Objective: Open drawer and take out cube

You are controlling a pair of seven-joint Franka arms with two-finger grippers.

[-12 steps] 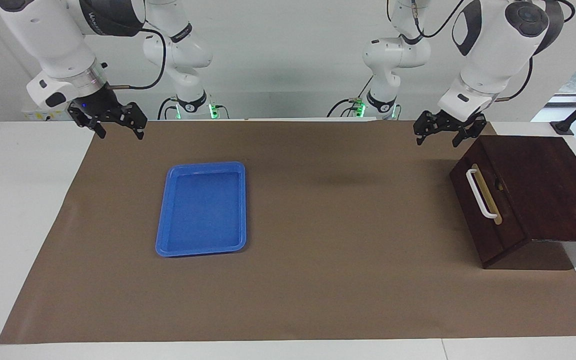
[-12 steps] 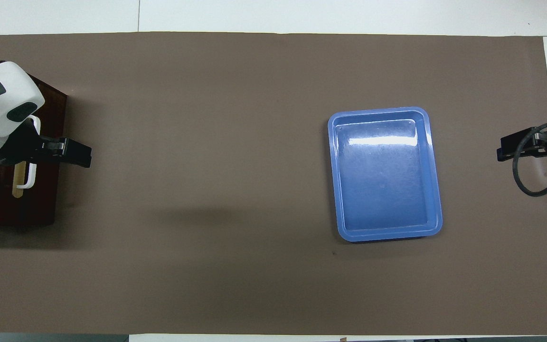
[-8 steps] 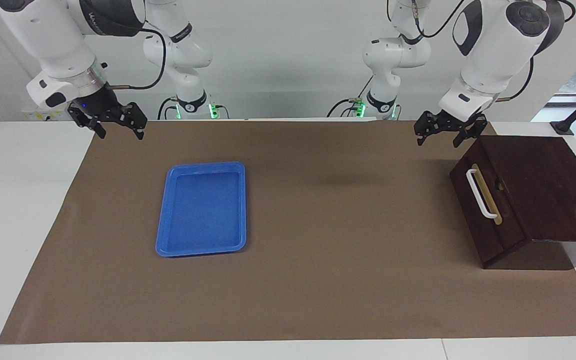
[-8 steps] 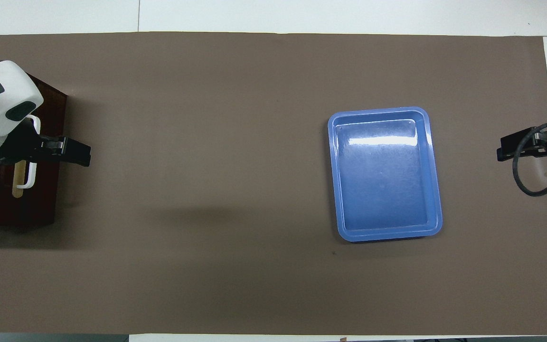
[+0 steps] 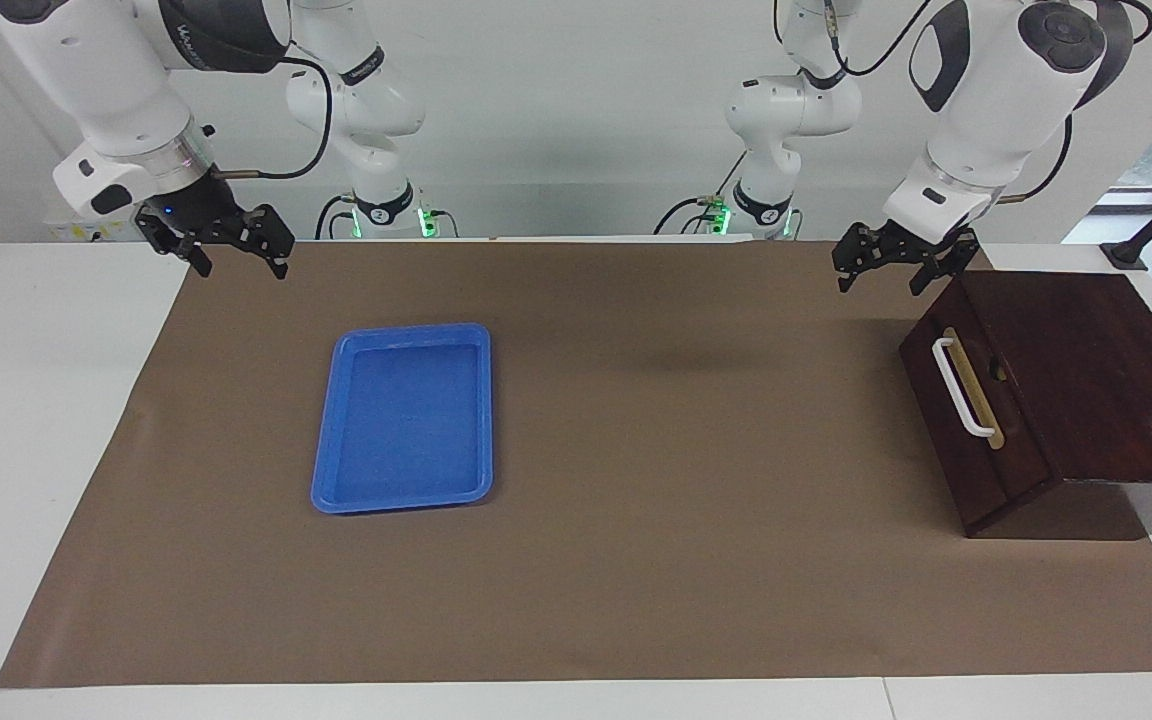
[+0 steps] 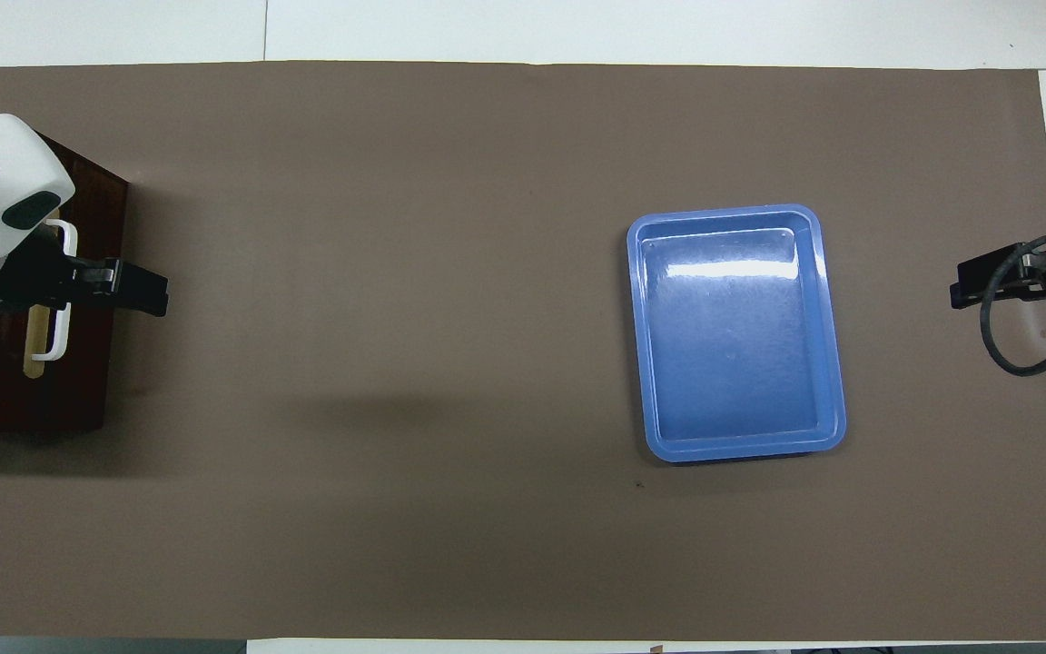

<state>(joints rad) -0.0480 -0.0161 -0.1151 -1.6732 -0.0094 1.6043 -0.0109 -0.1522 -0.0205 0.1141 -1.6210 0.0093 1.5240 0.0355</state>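
- Progress check: basically nothing's done yet. The drawer [image 5: 976, 420] is fully shut in its flat-topped dark box [image 5: 1096, 370], sitting at the left arm's end of the table, roughly 3 o'clock in the facing view and 9 o'clock in the overhead one.
- Its white handle [image 5: 963, 388] hasn't been grabbed by anything.
- The cube doesn't show in either view. My guess is it's inside the closed drawer, but that's a guess only.
- So what's left, as I read it: get onto the handle, pull the drawer open, reach in, lift the cube out. The whole job, pretty much.
- Left gripper [image 5: 888, 272] hangs in the air high in front of the middle of the box's drawer side, about 11 o'clock from the handle in the facing view. Fingers are spread wide apart, nothing between them, not touching the box or the handle. From the overhead view it covers part of the handle, but the facing view shows it's up off it.
- Right gripper [image 5: 233, 256] waits over the middle of the mat's short edge at the right arm's end, around 10 o'clock in the facing view. Also spread wide and holding nothing.
- The blue tray [image 5: 328, 480] lies flat on the brown mat [image 5: 636, 560] toward the right arm's end, with nothing in it. Looks like a likely drop spot for the cube, though the task doesn't say so.
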